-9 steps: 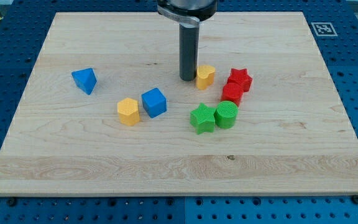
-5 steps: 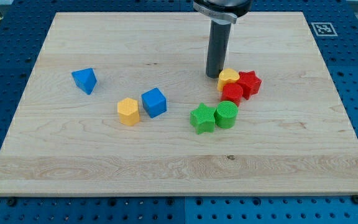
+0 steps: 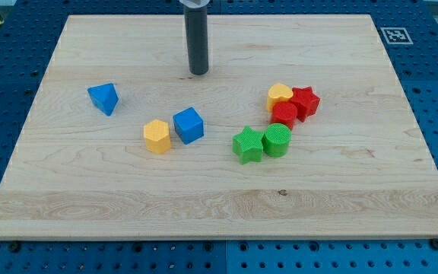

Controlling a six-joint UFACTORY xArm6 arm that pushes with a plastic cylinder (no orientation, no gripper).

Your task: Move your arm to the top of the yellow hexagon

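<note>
The yellow hexagon lies left of the board's middle, just apart from the blue cube on its right. My tip rests on the board above and to the right of the hexagon, well apart from it. It stands above the blue cube with a clear gap. No block touches the rod.
A blue triangular block lies at the left. At the right a yellow heart-shaped block, a red star, a red round block, a green star and a green cylinder are clustered.
The rod first moved right, pushing the yellow heart block against the red blocks. It has since moved left and slightly up, away from the cluster.
</note>
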